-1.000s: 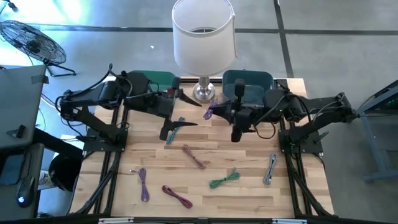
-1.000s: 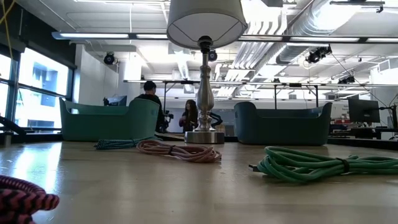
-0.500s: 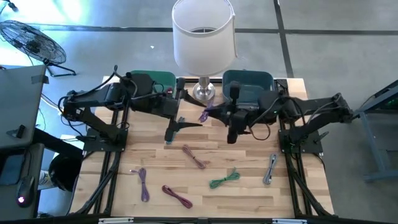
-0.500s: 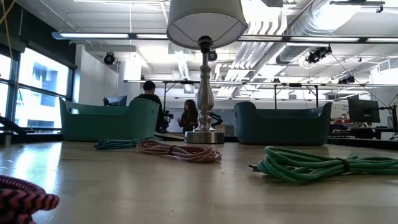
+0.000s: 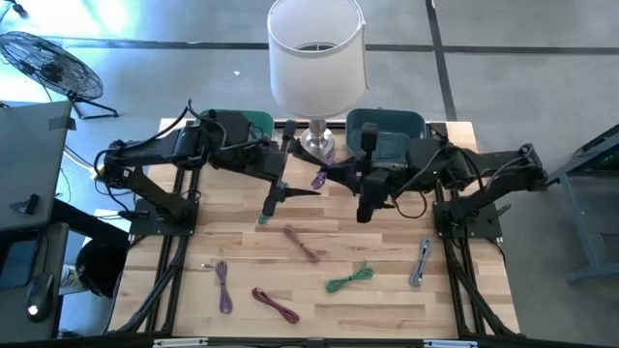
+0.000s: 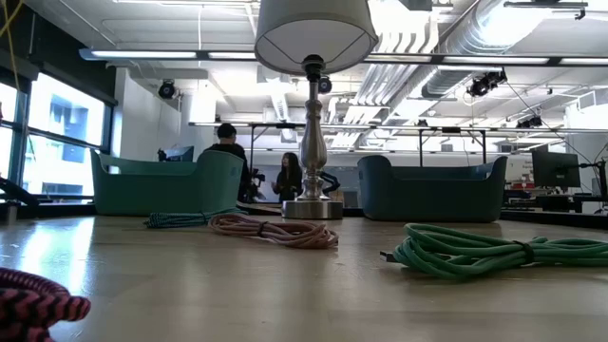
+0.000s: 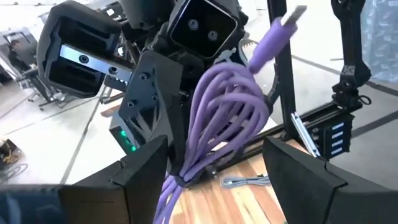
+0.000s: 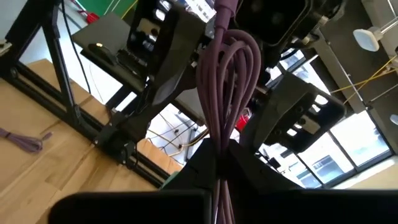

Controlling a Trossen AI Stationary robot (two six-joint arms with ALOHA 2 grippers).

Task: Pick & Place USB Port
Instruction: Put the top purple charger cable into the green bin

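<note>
Left gripper (image 5: 286, 184) spread wide around purple cable bundle (image 5: 318, 178), held aloft mid-table; right gripper (image 5: 334, 174) clamped on bundle's middle; for clean handover, close left fully before right lets go.

A white-shaded lamp (image 5: 316, 53) stands at the table's (image 5: 387, 309) far edge — two people (image 6: 228, 142) sit beyond it in the room.

Neither arm appears in the low view, the lamp (image 6: 314, 57) shade is cut off at the top there, and the purple cable (image 8: 225, 74) runs past the right wrist view's edge.
</note>
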